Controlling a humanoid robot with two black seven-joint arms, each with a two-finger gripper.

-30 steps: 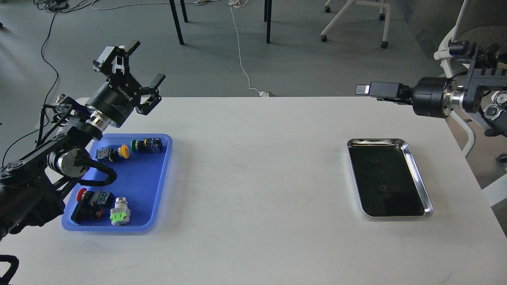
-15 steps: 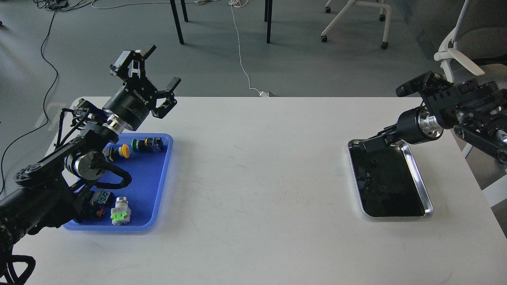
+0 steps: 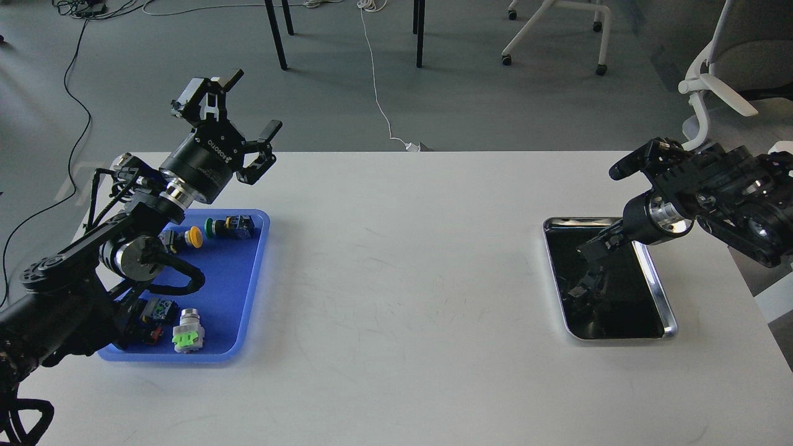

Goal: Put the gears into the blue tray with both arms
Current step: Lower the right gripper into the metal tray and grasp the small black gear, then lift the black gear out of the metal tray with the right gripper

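Left tool point(image 3: 238, 121): raised above the far left corner of the desk point(image 3: 396, 297), beyond the far edge of the blue tray point(image 3: 248, 291); fingers spread wide apart, nothing held between them.

Right tool point(image 3: 598, 248): angled down over the far half of the steel tray point(image 3: 660, 291), near the right edge of the desk. Seen small and dark against the tray's black reflective floor; finger spacing cannot be told, nor whether anything is held.

Blue tray: flat on the desk along the left edge, partly covered by the left arm point(image 3: 124, 260). Contents, all push-button switches: yellow-capped switch point(image 3: 188, 237) and green-capped switch point(image 3: 230, 226) at the far end, side by side; switch with bright green body point(image 3: 187, 331) at the near end; a further switch point(image 3: 158, 311) just beside it, largely hidden behind the arm.

Gears: not distinguishable with certainty. Faint dark shapes on the steel tray floor, under the right tool, mixed with the tool's own reflection. None visible in the blue tray.

Steel tray: well apart from the blue tray, on the opposite side of the desk.
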